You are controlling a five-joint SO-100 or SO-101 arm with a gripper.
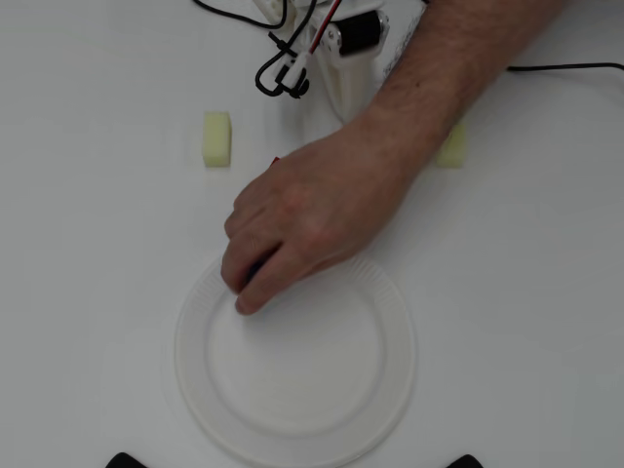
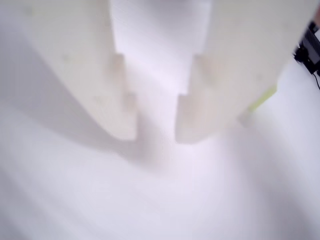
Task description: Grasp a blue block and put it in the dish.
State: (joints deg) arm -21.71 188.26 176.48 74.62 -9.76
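One hand (image 1: 302, 219) covers the dish's (image 1: 390, 390) upper-left rim; the block is hidden, perhaps under its fingers. Gripper (image 2: 156, 127), upper centre of the wrist view, stands narrowly parted, empty. Best wait until the hand clears.

Overhead I see a hand (image 1: 312, 219) over the dish's (image 1: 390, 390) upper-left rim, one block (image 1: 217, 139) up-left, arm base (image 1: 346, 58) behind.
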